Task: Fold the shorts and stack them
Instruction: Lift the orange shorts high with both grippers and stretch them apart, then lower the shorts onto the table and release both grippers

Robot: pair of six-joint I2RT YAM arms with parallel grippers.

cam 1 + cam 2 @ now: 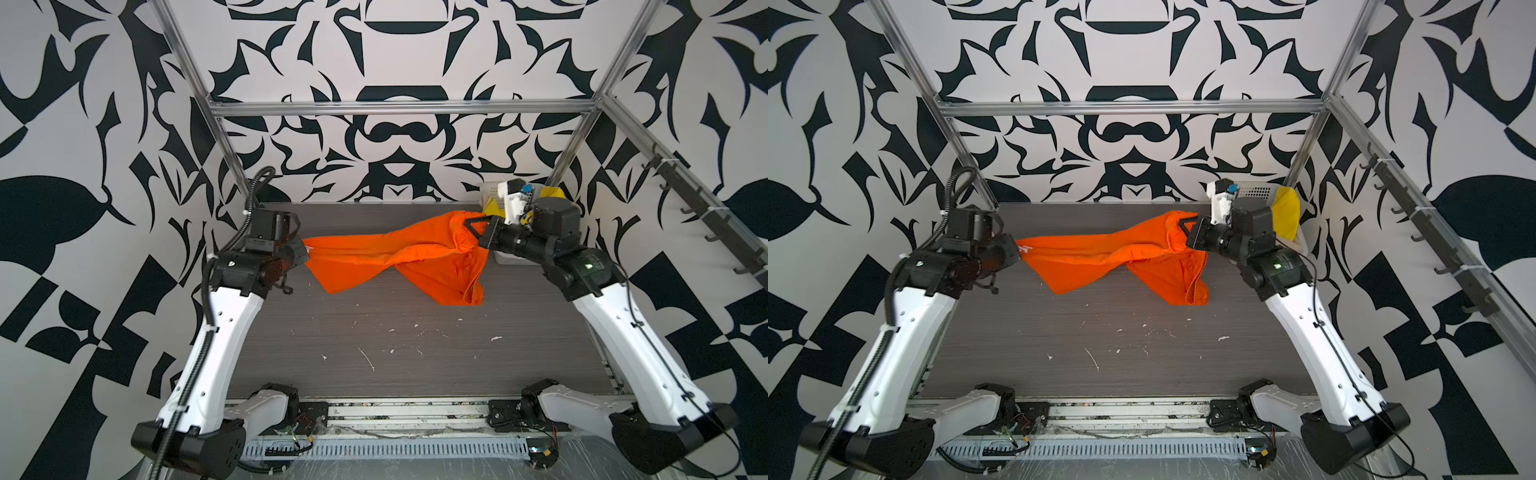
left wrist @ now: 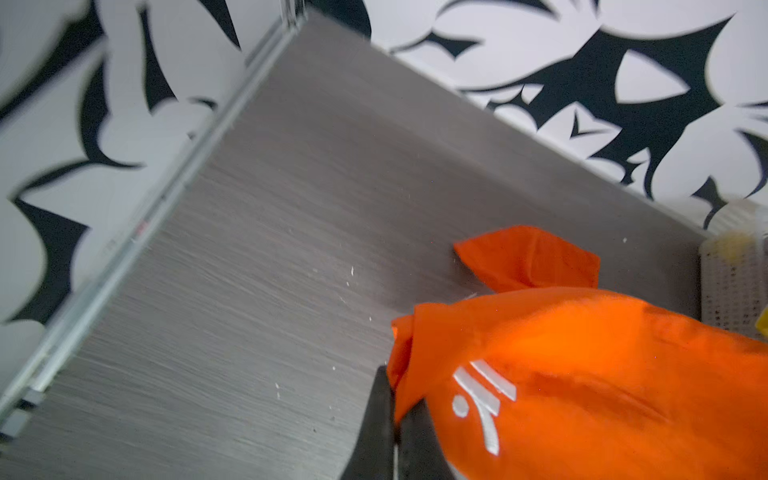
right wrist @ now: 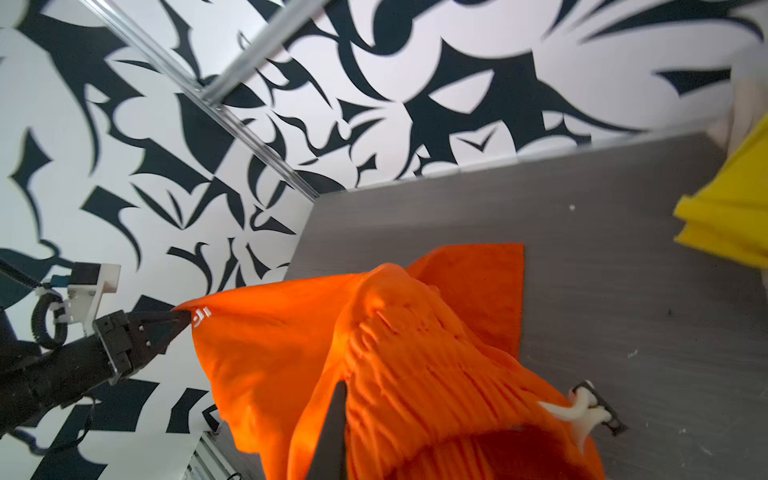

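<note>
Drooping, creased orange cloth shorts [image 1: 374, 253]

Bright orange shorts [image 1: 374, 257], yellow shorts [image 1: 1287, 212], grey table [image 1: 374, 357], black-and-white patterned walls [image 1: 395, 62]

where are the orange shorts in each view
Top view: orange shorts mid-picture, strung between left gripper and right gripper.
Top view: same, slightly further left.
Left wrist: lower right.
Right wrist: bottom centre.
Shared landmark: white logo at the left gripper's pinch, small in both top views.
</note>
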